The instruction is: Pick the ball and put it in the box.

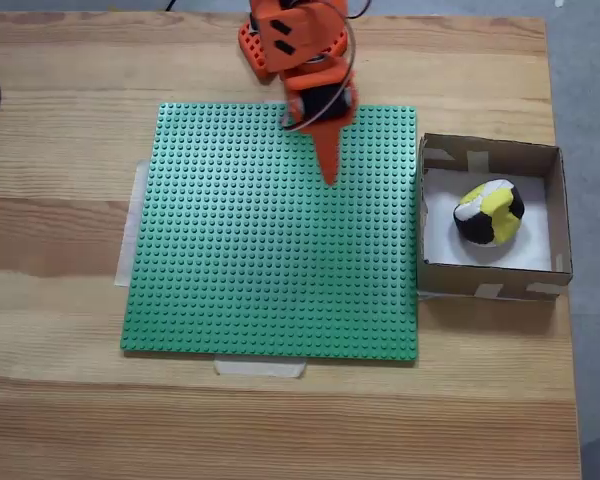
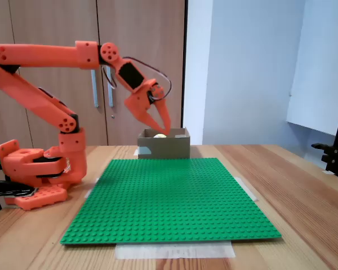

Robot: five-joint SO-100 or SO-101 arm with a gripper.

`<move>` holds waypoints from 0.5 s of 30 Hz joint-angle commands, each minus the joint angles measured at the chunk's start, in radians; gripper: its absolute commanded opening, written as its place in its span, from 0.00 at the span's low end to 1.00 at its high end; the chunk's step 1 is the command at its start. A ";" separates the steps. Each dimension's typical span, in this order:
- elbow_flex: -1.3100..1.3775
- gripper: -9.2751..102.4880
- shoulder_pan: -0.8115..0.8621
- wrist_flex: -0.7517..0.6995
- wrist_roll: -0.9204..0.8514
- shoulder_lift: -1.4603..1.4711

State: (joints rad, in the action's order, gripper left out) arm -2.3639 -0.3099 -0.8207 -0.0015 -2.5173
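1. On the left of the overhead fixed view, the green mat [image 1: 270,235] lies bare on the table [image 1: 60,200].
2. Above its upper right part hangs the gripper [image 1: 329,172], jaws pressed together and holding nothing.
3. On the right, the ball [image 1: 488,212] rests inside the box [image 1: 490,152], so I judge the task done; only the arm's return remains.
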 commanded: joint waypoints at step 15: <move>-0.360 0.08 0.135 0.072 0.035 -0.399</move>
State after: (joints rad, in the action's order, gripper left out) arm -2.7182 -0.2010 -0.7609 0.0230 -2.8762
